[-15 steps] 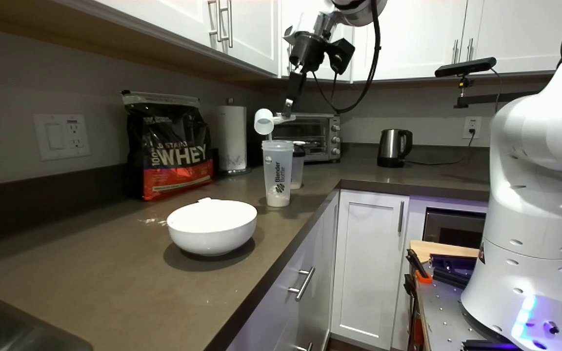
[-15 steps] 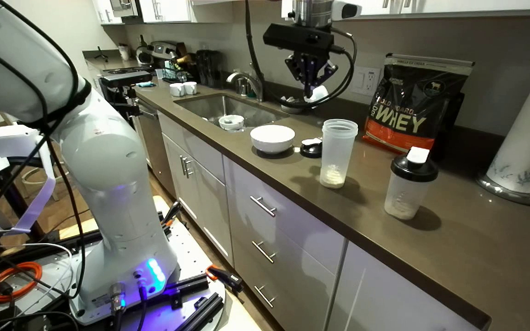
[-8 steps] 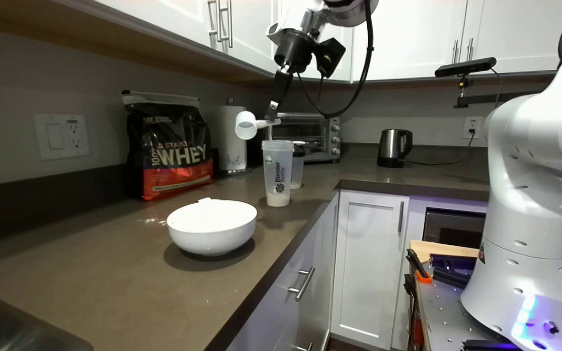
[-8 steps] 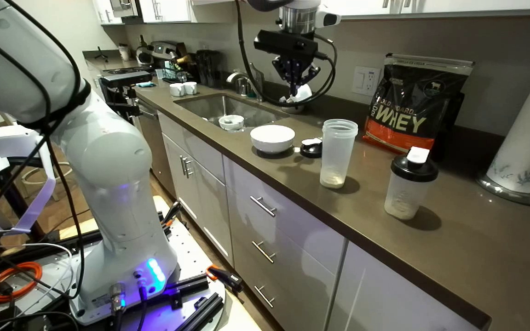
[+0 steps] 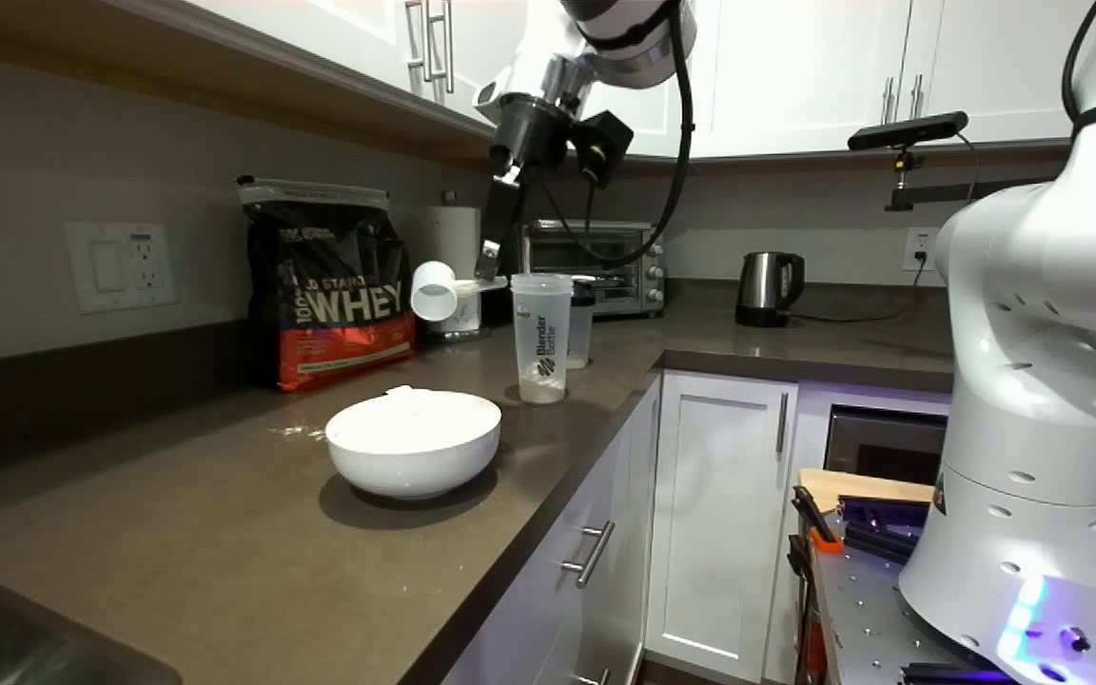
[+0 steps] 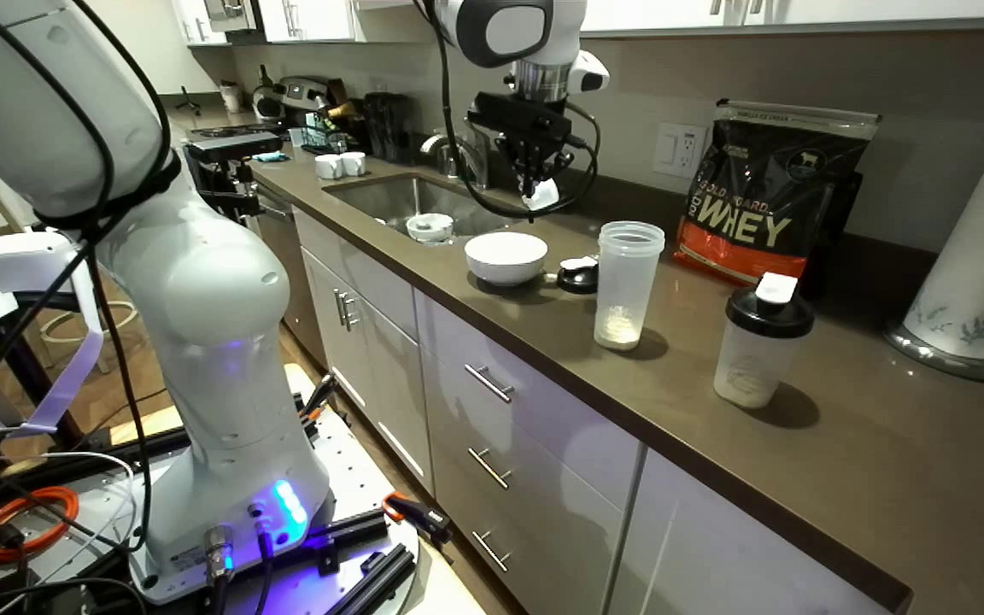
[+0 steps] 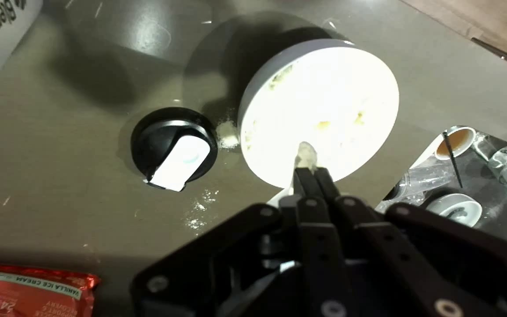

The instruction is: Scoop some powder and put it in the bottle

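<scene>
My gripper (image 5: 488, 259) is shut on the handle of a white scoop (image 5: 434, 291), tilted with its mouth sideways. In the wrist view the fingertips (image 7: 313, 172) pinch the handle, whose end (image 7: 306, 155) sticks out over the bowl; the cup is mostly hidden. The white bowl (image 5: 413, 461) stands on the counter below; in the wrist view its inside is washed out, with yellowish patches, so the powder level is unclear. The clear open bottle (image 5: 540, 314) stands upright, with some powder (image 6: 617, 329) at its bottom. The scoop is beside the bottle, near rim height.
A black lid (image 7: 174, 149) lies between bowl and bottle, with spilled powder (image 7: 227, 134) around it. A second bottle with a black lid (image 6: 752, 350) stands nearby. The WHEY bag (image 5: 331, 285) and paper towel roll (image 5: 453, 257) are along the wall. A sink (image 6: 432, 201) lies beyond the bowl.
The gripper and scoop have moved away from above the bottle toward the bowl side and come down. The bottle and bowl have not moved. The scoop stays held.
</scene>
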Available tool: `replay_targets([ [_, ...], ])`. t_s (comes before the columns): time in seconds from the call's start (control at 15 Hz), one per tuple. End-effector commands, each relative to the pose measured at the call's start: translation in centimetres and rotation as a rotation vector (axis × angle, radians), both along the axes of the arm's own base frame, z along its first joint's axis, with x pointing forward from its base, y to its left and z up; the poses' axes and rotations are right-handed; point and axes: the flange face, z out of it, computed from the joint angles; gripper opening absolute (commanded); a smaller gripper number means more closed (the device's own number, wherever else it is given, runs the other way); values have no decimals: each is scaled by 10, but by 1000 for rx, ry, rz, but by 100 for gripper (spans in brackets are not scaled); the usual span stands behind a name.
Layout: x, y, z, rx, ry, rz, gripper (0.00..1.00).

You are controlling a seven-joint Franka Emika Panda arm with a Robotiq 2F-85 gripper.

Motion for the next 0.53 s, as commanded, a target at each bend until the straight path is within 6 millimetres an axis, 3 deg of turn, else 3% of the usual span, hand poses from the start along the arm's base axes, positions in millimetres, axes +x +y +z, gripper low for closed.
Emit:
replay_targets([
  [0.0, 16, 12, -18, 14, 4, 21, 2],
  [0.47, 26, 33, -53, -34, 13, 36, 2],
])
